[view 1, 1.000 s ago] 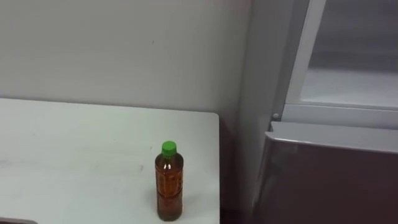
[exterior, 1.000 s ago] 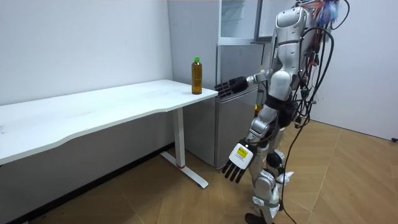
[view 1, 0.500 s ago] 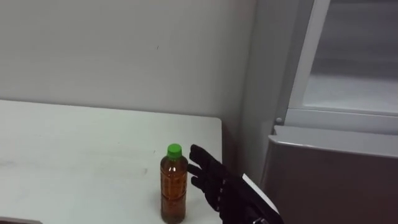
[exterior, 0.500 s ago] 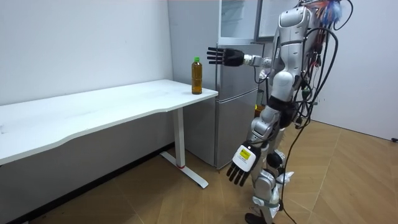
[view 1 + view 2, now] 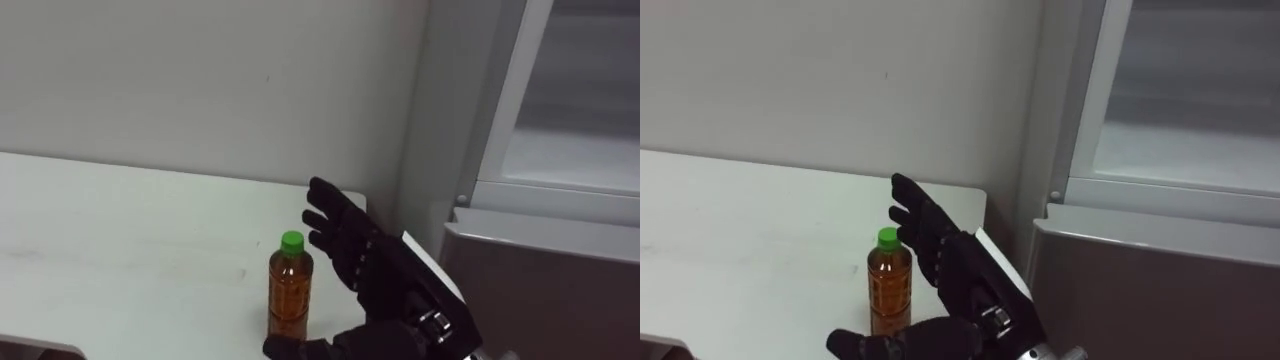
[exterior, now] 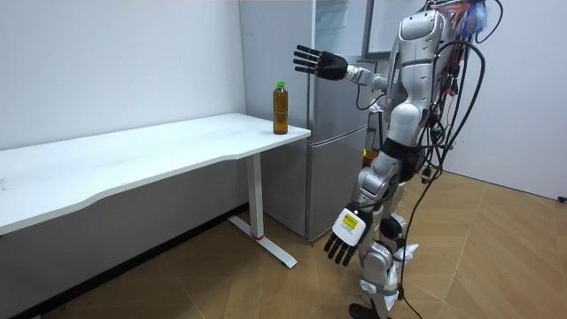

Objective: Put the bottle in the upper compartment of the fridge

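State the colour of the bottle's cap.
The cap is green; the left eye view shows it best.

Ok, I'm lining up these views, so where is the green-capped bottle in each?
Left eye view: bottle low centre, just left of the open right hand.
Right eye view: low, left of centre, beside that hand.
Room view: upper centre, on the white table's corner by the fridge.
Shared landmark: that table corner.
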{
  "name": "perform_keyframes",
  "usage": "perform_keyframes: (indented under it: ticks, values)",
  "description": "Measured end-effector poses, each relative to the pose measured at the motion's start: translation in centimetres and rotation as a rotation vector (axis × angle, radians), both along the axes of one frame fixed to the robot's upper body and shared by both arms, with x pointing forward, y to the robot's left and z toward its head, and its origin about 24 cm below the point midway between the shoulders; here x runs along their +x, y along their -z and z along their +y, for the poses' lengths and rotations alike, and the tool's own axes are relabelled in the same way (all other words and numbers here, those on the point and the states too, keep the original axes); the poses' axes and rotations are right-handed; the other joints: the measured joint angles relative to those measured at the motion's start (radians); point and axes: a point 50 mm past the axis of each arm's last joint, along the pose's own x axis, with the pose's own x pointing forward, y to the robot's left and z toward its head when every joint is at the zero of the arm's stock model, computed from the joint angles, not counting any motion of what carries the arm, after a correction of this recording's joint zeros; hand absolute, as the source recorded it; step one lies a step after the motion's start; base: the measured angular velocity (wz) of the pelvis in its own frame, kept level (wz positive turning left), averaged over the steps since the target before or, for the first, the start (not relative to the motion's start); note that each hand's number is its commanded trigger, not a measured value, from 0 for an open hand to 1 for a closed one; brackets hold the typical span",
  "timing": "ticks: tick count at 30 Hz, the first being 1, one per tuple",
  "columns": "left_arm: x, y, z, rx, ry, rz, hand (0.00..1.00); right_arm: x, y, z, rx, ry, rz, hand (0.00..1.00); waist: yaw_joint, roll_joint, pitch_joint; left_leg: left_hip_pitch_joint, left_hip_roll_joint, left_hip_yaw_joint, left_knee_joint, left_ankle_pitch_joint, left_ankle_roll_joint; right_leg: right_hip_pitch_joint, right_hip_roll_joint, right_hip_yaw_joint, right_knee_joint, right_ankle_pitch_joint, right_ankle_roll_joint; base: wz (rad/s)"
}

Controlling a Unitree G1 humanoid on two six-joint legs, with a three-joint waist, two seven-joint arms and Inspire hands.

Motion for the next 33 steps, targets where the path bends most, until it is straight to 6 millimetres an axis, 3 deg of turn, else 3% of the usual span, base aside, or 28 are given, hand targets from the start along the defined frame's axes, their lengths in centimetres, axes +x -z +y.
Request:
perform_keyframes:
  ticks: [8, 20, 22, 33]
  values:
    - [0.0, 0.0, 0.1, 0.014, 0.0, -0.001, 0.0, 0.3, -0.1, -0.4, 0.019, 0.072, 0.011, 0.0, 0.003, -0.016, 0.0089, -0.001, 0.0, -0.001, 0.0, 0.0, 0.0, -0.001, 0.0, -0.001, 0.0, 0.0, 0.0, 0.0]
    - [0.0, -0.1, 0.2, 0.038, 0.042, 0.013, 0.0, 1.7, -2.1, -0.2, 0.073, 0.134, -0.039, 0.0, 0.017, -0.033, 0.0057, -0.009, -0.001, -0.025, 0.008, 0.0, 0.0, 0.005, -0.002, -0.021, -0.001, 0.0, 0.0, 0.06]
    - [0.0, 0.0, 0.3, 0.042, 0.058, 0.025, 0.0, 2.2, -1.7, -0.4, 0.088, 0.163, -0.012, 0.0, 0.017, -0.037, 0.0078, -0.009, -0.002, -0.044, 0.014, 0.0, 0.0, 0.015, -0.004, -0.031, -0.002, 0.0, 0.0, 0.22]
    - [-0.7, 0.1, 0.1, 0.019, 0.06, 0.065, 0.0, 4.4, 0.7, -1.7, 0.072, 0.387, 0.114, 0.0, 0.06, -0.05, 0.0139, -0.036, -0.003, -0.054, 0.03, 0.001, -0.001, 0.0, -0.006, -0.046, -0.001, 0.0, 0.0, 0.03]
